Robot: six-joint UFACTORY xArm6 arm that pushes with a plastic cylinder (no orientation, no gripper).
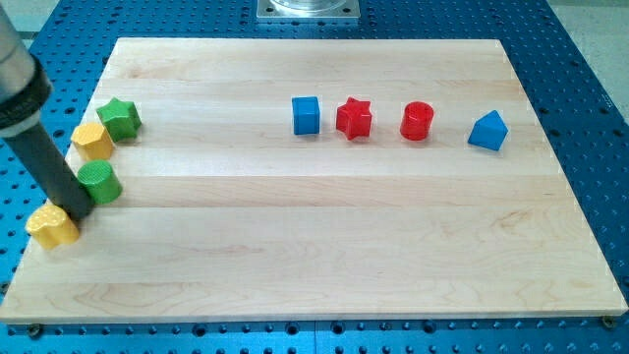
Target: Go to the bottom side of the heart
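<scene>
The rod comes in from the far left corner and slants down to the board's left edge. It is a bare rod with nothing to clench or release, so it grasps nothing. My tip (79, 211) sits low on the left side of the board (324, 246), right at the upper right shoulder of the yellow heart (52, 226), touching it or very nearly; I cannot tell which. The heart is the nearest block of the left cluster, close to the board's left edge, and its near side is bare wood.

Just right of the tip, and a little farther away, stands the green cylinder (99, 183), with the rod's dark shaft pressed along its left side. Beyond that lies the yellow hexagon (93, 141), and farther still, touching the hexagon's right side, the green star (120, 118). These four blocks make a loose chain running from near to far along the left edge.

Well apart from them, across the far half of the board, four more blocks stand in a spaced row: the blue cube (307, 115), then the red star (354, 119), then the red cylinder (417, 121), and last, farthest right, the blue triangle (488, 131). None of these touch each other.

Past the board's far edge a grey metal mount (308, 9) shows, and blue perforated table (590, 98) surrounds the wood.
</scene>
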